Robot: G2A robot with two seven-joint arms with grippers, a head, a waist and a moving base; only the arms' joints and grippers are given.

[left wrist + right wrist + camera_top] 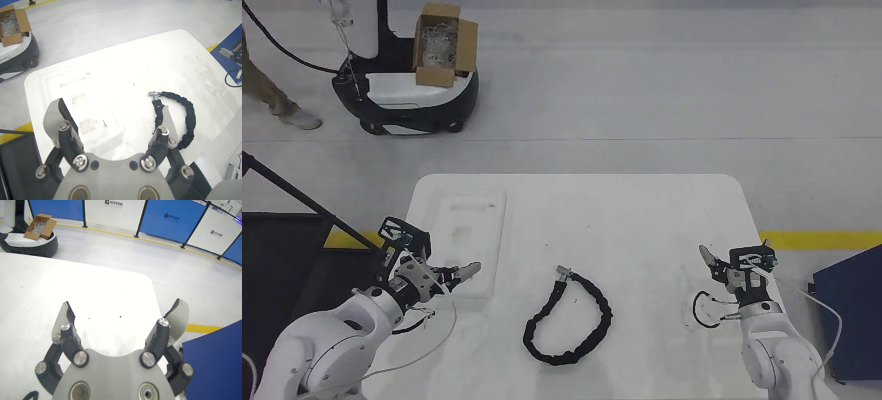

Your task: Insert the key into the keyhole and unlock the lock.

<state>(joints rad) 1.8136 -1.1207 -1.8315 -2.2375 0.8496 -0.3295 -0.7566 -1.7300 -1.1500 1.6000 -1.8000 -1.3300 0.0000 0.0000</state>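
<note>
**Lock being left untouched on the table, both grippers being held open**

Chain lock [600,305], covered in black fabric, is being seen lying on the white table [662,215], a little nearer to the robot than the table's middle. It is being kept in a curled, almost closed loop, and its metal head [154,94] is being turned toward the far side of the table. Whether a key is sitting in this head cannot be told. The lock is lying between the two grippers and is being touched by neither of them.

The left gripper [464,272] is being held above the near left part of the table, at the near edge of a white foam tray [492,230] with shallow pockets. Its fingers [63,111] are being kept spread wide, and nothing is being grasped between them. In the left wrist view one finger is being seen in front of the lock's fabric, but in the top view the two are clearly apart.

The right gripper [732,255] is being held over the near right part of the table, well apart from the lock. Its fingers [66,313] are also being kept spread, and nothing is being carried.

On the floor beyond the table, a cardboard box [442,45] is being carried on a low cart [407,100].
</note>
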